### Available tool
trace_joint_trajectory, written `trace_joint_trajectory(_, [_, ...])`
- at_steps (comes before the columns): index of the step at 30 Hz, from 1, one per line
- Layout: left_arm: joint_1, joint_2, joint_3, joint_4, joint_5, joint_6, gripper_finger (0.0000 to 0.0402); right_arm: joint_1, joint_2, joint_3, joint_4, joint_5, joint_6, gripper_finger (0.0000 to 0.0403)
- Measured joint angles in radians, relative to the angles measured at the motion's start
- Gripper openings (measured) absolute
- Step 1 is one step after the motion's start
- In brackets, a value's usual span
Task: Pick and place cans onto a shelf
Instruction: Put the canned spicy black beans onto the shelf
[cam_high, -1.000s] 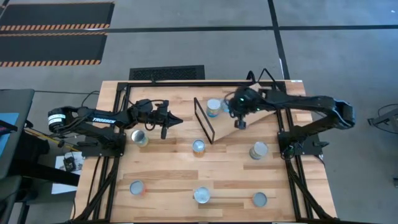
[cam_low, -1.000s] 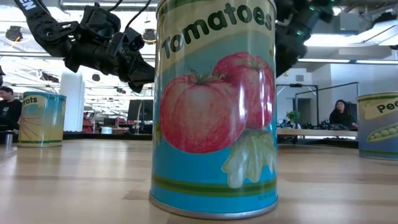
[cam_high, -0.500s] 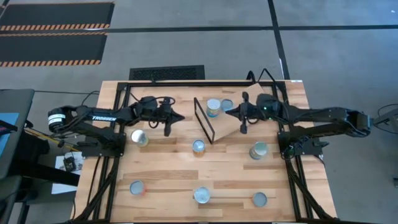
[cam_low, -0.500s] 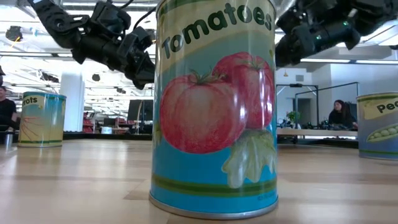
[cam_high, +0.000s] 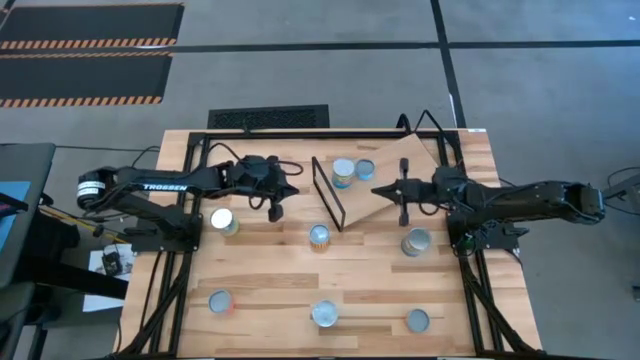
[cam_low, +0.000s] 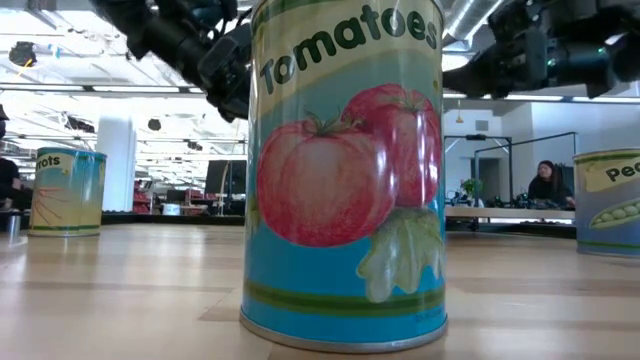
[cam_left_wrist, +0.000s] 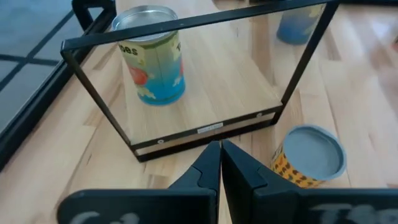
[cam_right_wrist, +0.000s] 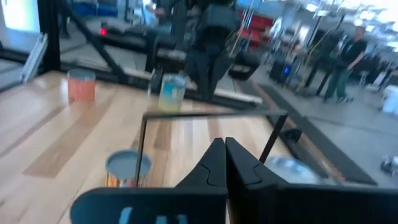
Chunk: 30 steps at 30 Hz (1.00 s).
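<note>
both grippers are shut tight with nothing between the fingers. left gripper (cam_high: 283, 191) hangs over the table (cam_high: 260, 270) just left of the shelf's wire frame (cam_high: 328, 192), tips pointing at it; in its wrist view the closed fingers (cam_left_wrist: 219, 163) meet right below the frame's lower bar. right gripper (cam_high: 385, 191) hangs over the sloping shelf (cam_high: 405, 170) board from the other side, its fingertips pinched together, pointing toward the frame.

two cans sit on the shelf's far part: a tomato can (cam_high: 343, 172) and a blue can (cam_high: 365, 168) just beside it. six more cans stand on the table: a yellow can (cam_high: 319, 236) just in front of the frame, one (cam_high: 224, 221) near the left arm's base, one (cam_high: 416, 241) below the right arm, and three along the near edge (cam_high: 219, 301) (cam_high: 324, 314) (cam_high: 417, 320). low view is filled by the near tomato can (cam_low: 345, 170), both arms above it.
</note>
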Motion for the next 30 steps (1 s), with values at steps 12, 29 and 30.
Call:
trace_joint_trajectory(12, [-0.194,0.0,0.176,-0.297,-0.224,-0.017,0.0,0.051,-0.104,-0.037,0.061,0.005,-0.016,0.0006])
trace_joint_trajectory(29, [-0.568,0.015,0.211,-0.475,-0.541,-0.432,0.0,0.111,-0.103,-0.037,0.132,0.006,-0.06,0.0005])
trace_joint_trajectory(30, [-0.579,0.024,0.211,-0.479,-0.558,-0.449,0.0,0.115,-0.102,-0.037,0.128,0.006,-0.059,0.0006])
